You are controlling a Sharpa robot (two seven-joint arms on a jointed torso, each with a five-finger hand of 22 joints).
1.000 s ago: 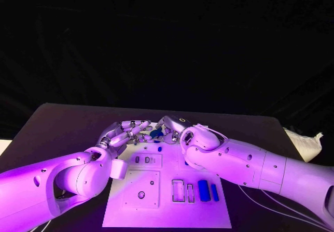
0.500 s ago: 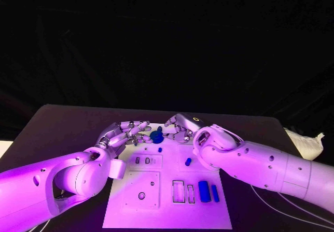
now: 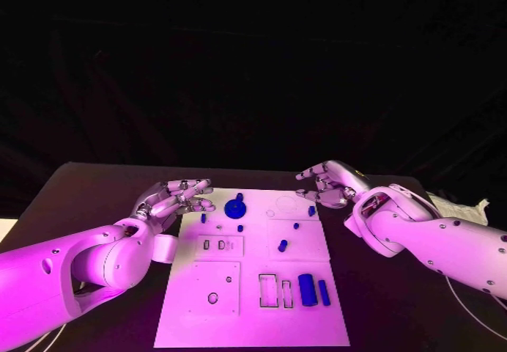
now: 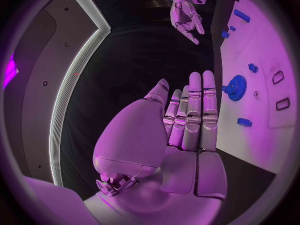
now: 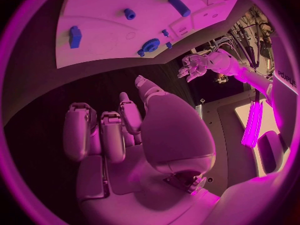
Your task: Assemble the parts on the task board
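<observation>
The white task board [image 3: 253, 323] lies in the middle of the table. A blue gear [image 3: 234, 207] sits flat near its far left corner, also seen from the wrists as the gear [image 4: 236, 88] and the gear [image 5: 150, 45]. My left hand [image 3: 174, 198] hovers just off the board's far left corner, holding nothing; its fingers [image 4: 195, 116] are stretched out straight. My right hand [image 3: 330, 183] hangs by the far right corner with fingers apart and nothing in them. A few small blue parts [image 3: 283, 246] are scattered on the board's far half.
Two blue pegs [image 3: 308, 289] lie at the board's near right beside rectangular slots [image 3: 269, 289]. A small blue piece [image 3: 203, 218] lies near the board's left edge. Black table surrounds the board. A white crumpled thing [image 3: 465, 209] lies at the table's right edge.
Both hands were together over the board's far edge with the blue gear between them. The gear now lies on the board, and the hands have drawn apart to either side.
</observation>
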